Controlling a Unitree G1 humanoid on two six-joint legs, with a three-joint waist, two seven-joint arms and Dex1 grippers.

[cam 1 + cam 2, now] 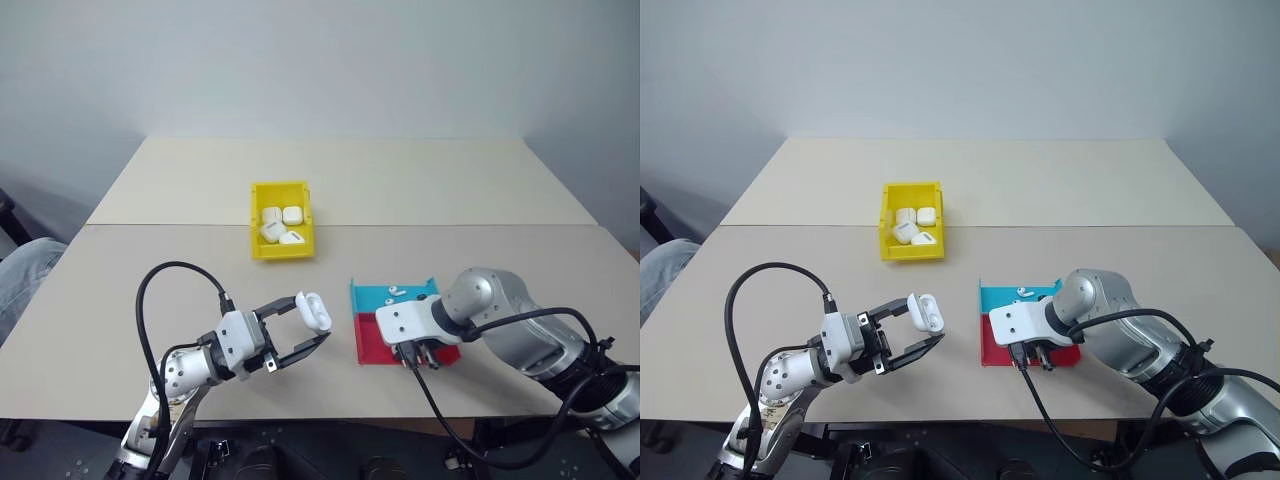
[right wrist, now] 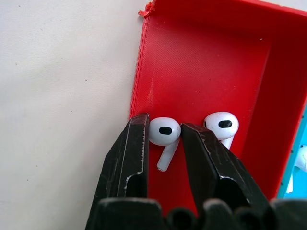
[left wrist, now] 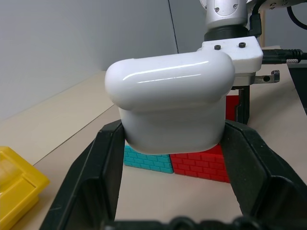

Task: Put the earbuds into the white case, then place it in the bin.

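My left gripper (image 1: 313,322) is shut on the white case (image 1: 313,309) and holds it above the table, left of the trays. In the left wrist view the case (image 3: 172,100) sits between both black fingers. My right gripper (image 1: 415,358) points down into the red tray (image 1: 372,342). In the right wrist view its fingers press on either side of one earbud (image 2: 164,132). A second earbud (image 2: 221,124) lies just beside it on the red tray floor (image 2: 201,62). The yellow bin (image 1: 280,186) stands farther back on the table.
Several white cases (image 1: 272,214) lie inside the yellow bin. A shallow blue tray (image 1: 372,298) adjoins the red one on its far side and holds more earbuds (image 1: 392,291). A person's leg (image 1: 25,275) shows at the table's left edge.
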